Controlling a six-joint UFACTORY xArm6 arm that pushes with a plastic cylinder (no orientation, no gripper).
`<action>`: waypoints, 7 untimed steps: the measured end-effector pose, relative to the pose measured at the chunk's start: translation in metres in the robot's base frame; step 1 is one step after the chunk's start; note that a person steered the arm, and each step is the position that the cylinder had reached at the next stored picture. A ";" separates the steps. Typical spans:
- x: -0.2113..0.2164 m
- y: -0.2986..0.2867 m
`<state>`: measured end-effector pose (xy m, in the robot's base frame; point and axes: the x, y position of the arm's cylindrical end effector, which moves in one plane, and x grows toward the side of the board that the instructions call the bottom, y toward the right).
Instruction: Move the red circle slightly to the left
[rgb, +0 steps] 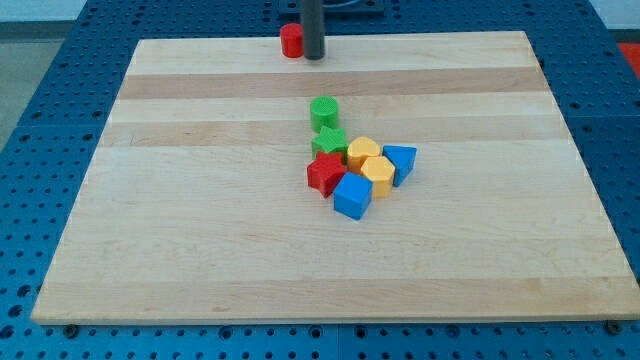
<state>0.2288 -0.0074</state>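
The red circle (291, 40) stands at the top edge of the wooden board (200, 200), a little left of centre. My tip (314, 56) is right beside it on the view's right, touching or nearly touching its side. The rod rises straight up out of the view's top.
A cluster sits near the board's middle: a green circle (324, 111), a green star (329, 143), a red star (325, 174), a blue cube (352, 196), two yellow blocks (363, 151) (377, 173) and a blue triangle (399, 161). Blue perforated table surrounds the board.
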 end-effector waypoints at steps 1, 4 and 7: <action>-0.035 0.007; -0.026 -0.080; -0.005 -0.130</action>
<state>0.2240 -0.1374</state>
